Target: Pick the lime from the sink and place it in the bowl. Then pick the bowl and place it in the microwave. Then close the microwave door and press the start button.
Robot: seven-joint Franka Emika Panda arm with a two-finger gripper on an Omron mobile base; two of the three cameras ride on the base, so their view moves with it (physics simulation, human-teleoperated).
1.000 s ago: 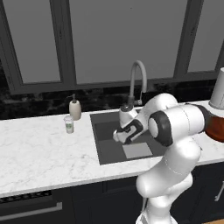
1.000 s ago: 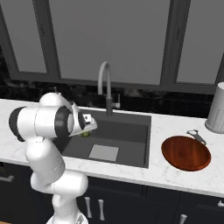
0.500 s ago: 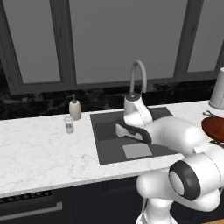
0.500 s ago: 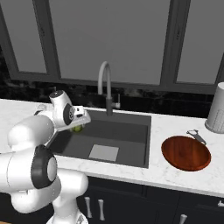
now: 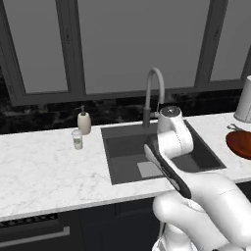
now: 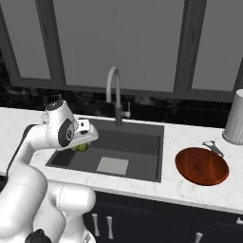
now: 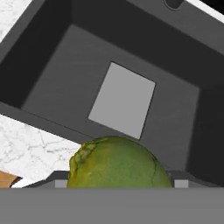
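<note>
white marbled worktop [image 6: 199,190] across the frame, dark windows behind. dark grey sink [image 6: 142,166] sunk at centre, pale square mat [image 6: 113,165] on its floor, gooseneck faucet [image 6: 114,90] at 12 o'clock of the basin. white arm bent over the basin's 9 o'clock half in the right base view. red-brown bowl [image 6: 201,165] on the worktop at 3 o'clock of the sink, well apart from the arm, empty. grey canister [image 6: 235,124] at 1 o'clock of the bowl, small peeler-like tool [image 6: 212,147] just beside the bowl rim. soap bottle [image 5: 84,121] and small cup [image 5: 77,138] at 9 o'clock of the sink in the left base view.

lime [image 7: 118,164] raised above the sink floor, up in the claw [image 6: 81,145], close under the hand camera with mat and basin floor far below. green speck of it also visible under the hand in the right base view.

handling, as a guess: light, firm, round, waxy skin so likely slippery; prone to roll or squirt out if squeezed off-centre. best taken across the widest middle, pads on opposite sides. bowl glossy and shallow, so a low release to stop a bounce-out.

claw: spread fairly wide, looks clamped around the lime across its middle; fingertips mostly hidden behind the fruit, so pad contact not clearly visible. touching nothing else.
</note>
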